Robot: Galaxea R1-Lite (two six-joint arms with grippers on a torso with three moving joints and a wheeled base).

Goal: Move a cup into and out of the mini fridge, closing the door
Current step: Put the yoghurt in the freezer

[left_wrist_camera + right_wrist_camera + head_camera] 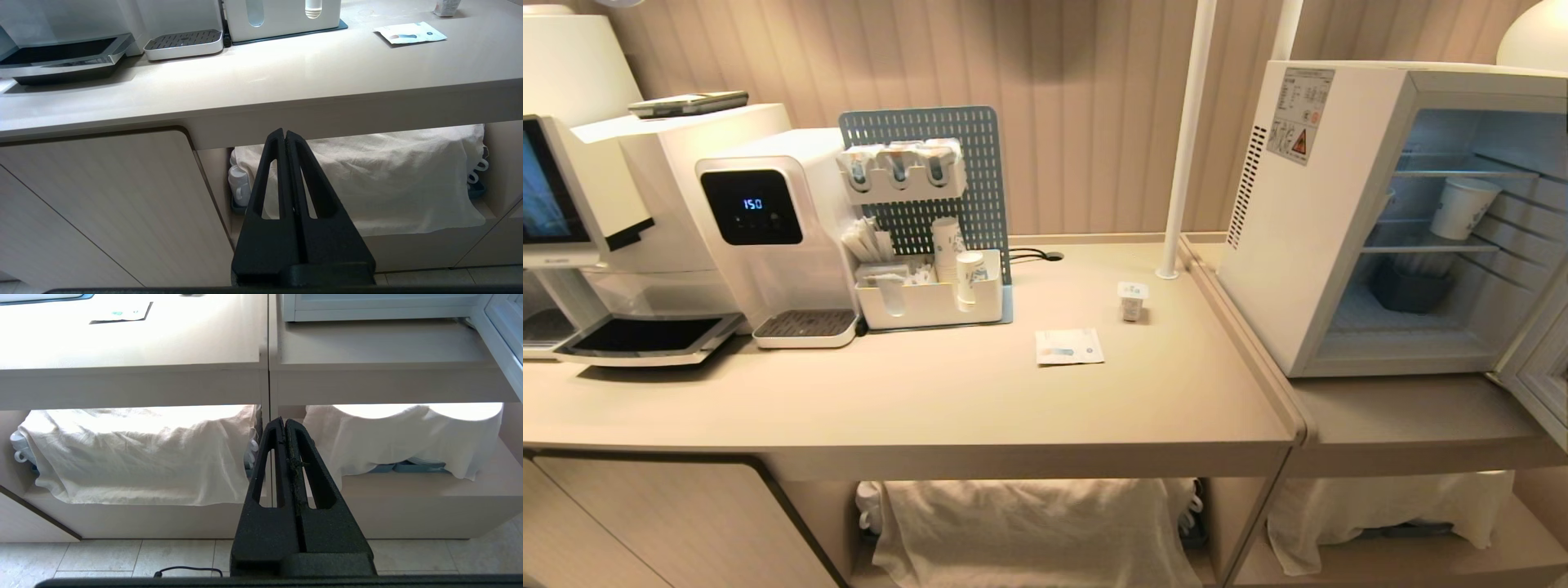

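Observation:
The cup point(1132, 300), a small squat white tub with a flat lid, stands on the beige counter point(947, 400) left of the mini fridge point(1307, 245). The fridge's door point(1539, 367) is swung open at the right edge, showing wire shelves and a taller paper cup point(1462, 207) inside. Neither arm shows in the head view. My left gripper point(284, 132) is shut and empty, hanging low before the counter's front edge. My right gripper point(284, 421) is likewise shut and empty, below the seam between the two counters. The cup's base point(446, 7) peeks in at the far edge of the left wrist view.
A water dispenser point(776, 237), a coffee machine point(580, 204) and a white organiser with paper cups point(931, 294) line the counter's left. A flat sachet point(1068, 346) lies near the cup. A white pole point(1186, 139) rises beside the fridge. Cloth-covered items point(1029, 523) fill the shelves below.

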